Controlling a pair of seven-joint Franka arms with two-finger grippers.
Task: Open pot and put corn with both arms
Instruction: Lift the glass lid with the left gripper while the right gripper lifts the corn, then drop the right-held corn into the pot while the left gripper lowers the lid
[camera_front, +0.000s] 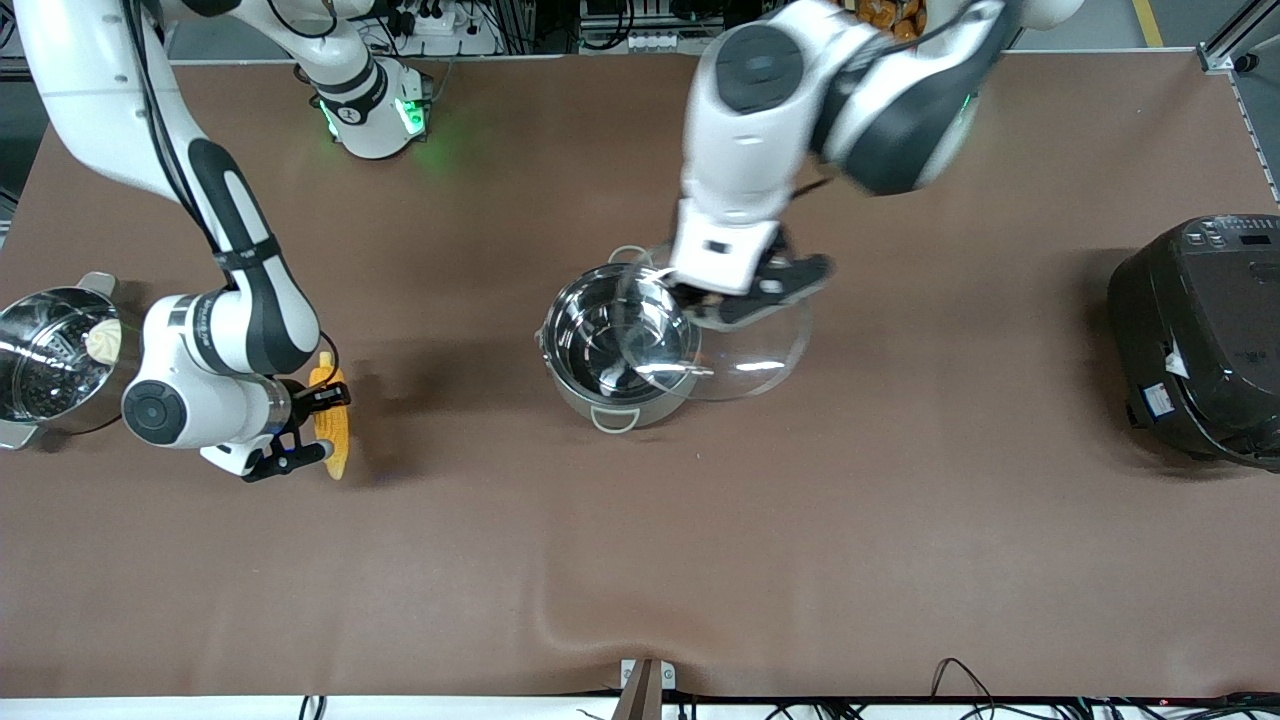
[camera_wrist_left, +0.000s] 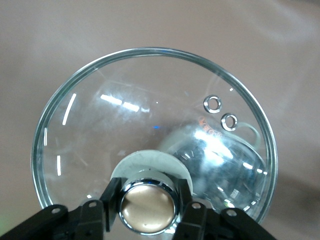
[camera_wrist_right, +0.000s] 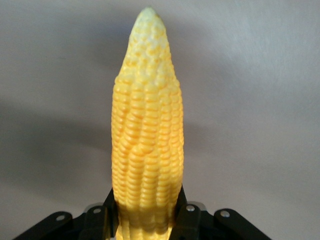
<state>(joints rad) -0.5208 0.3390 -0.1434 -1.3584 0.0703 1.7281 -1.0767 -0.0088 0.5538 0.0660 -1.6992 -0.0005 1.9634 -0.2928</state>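
The round shiny stainless-steel pot stands open mid-table, because the left gripper pinches the copper-coloured knob of the clear glass lid, holding it about level, high above the table and partly over the pot. Toward the right arm's end, the right gripper clamps the yellow-orange corn cob by its thick end, ready, I judge, to carry it over.
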